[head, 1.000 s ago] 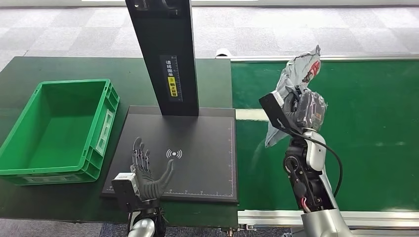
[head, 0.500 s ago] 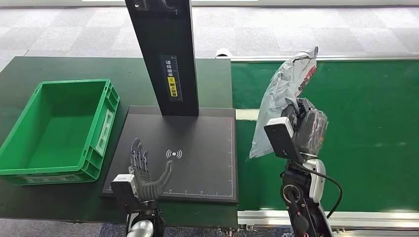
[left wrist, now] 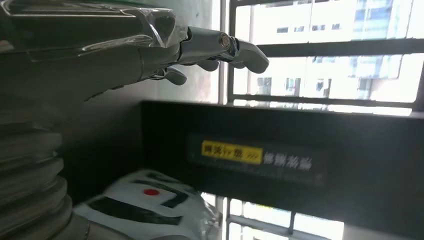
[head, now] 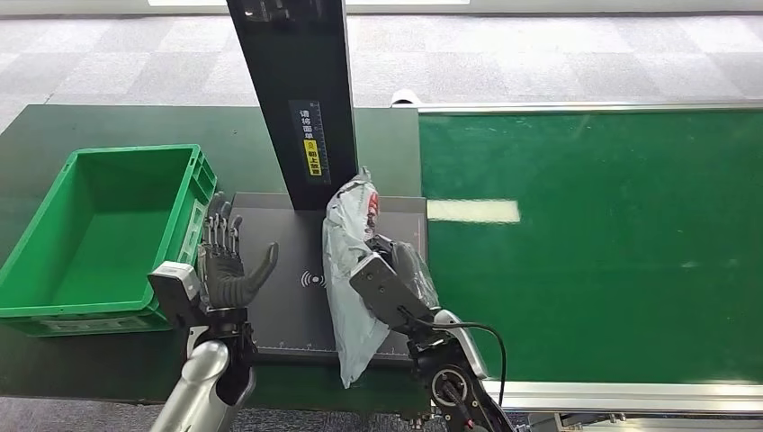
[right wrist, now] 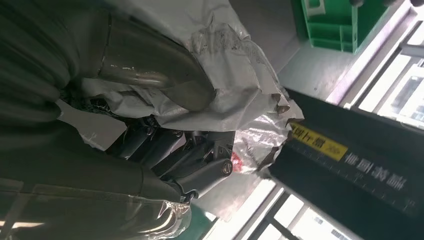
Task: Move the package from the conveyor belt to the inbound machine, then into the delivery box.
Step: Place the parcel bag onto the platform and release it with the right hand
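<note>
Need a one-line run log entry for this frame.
stage: package over scanner pad | right robot hand: holding package | left robot hand: open, empty | green box: empty

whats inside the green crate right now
Nothing visible inside the green crate: its bare green floor shows. The strip of floor behind its near wall is hidden. The package is in the right hand.

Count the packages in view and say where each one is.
1: the grey package is held by the right hand above the black scanner platform. None lies in the green crate.
</note>
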Tool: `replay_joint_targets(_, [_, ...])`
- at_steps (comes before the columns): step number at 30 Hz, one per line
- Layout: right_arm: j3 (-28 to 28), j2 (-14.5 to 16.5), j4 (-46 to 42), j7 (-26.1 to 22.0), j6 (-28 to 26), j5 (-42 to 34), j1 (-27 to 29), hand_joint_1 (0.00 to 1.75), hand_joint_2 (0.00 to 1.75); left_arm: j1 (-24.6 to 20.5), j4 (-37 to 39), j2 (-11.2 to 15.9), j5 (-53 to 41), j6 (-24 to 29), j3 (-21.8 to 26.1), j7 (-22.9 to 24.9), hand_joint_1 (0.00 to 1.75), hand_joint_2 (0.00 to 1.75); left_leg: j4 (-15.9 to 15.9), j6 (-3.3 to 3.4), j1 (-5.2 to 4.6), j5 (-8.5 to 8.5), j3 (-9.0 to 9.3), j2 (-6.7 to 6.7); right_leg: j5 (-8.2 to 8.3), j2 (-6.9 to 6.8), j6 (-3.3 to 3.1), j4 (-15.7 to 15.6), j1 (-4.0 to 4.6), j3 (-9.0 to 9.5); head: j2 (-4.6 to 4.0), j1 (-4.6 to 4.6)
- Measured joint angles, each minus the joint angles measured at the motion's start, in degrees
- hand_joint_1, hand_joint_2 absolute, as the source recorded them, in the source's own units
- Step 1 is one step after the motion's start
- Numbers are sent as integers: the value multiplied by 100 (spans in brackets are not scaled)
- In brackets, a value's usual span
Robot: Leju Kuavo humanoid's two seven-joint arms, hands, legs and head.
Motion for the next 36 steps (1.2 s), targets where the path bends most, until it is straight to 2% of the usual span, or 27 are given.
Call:
replay_joint_targets(4, [233, 130, 314, 69, 106, -82, -304, 175, 175, -130, -185, 19, -30, 25, 428, 32, 0, 175, 1, 0, -1, 0, 0, -1, 0, 0, 0, 0, -1, -1, 0, 1])
replay_joint_targets(8, [311, 182, 469, 87, 114, -99, -450, 175, 175, -146, -279, 26, -53, 44, 616, 38, 0, 175, 1, -1, -1, -2, -3, -1, -1, 0, 0, -1, -1, -4, 0, 2])
replay_joint_targets(27, [392, 208, 730, 143, 98, -49, -594, 175, 175, -174, -340, 35, -177, 124, 755, 20, 0, 175, 1, -1, -1, -3, -4, 0, -1, 0, 0, -1, -1, -7, 0, 1])
replay_joint_targets(32, [435, 205, 868, 570, 44, 674, -877, 175, 175, -248, -340, 14, -315, 151, 856, 14, 0, 175, 1, -1, -1, -2, -3, 1, 0, 0, 0, -1, -1, -8, 0, 2])
replay_joint_targets(33, [436, 204, 892, 682, 51, 856, -949, 150, 175, -257, -341, 9, -351, 151, 880, 14, 0, 175, 1, -1, -1, -2, -2, 2, 0, 0, 0, -1, -1, -7, 0, 2])
replay_joint_targets(36, [403, 201, 940, 918, 72, 1283, -1088, 19, 44, -260, -354, -9, -470, 150, 956, 14, 0, 175, 1, -1, -1, -1, -2, 3, 1, 0, 0, -1, -1, -7, 0, 1])
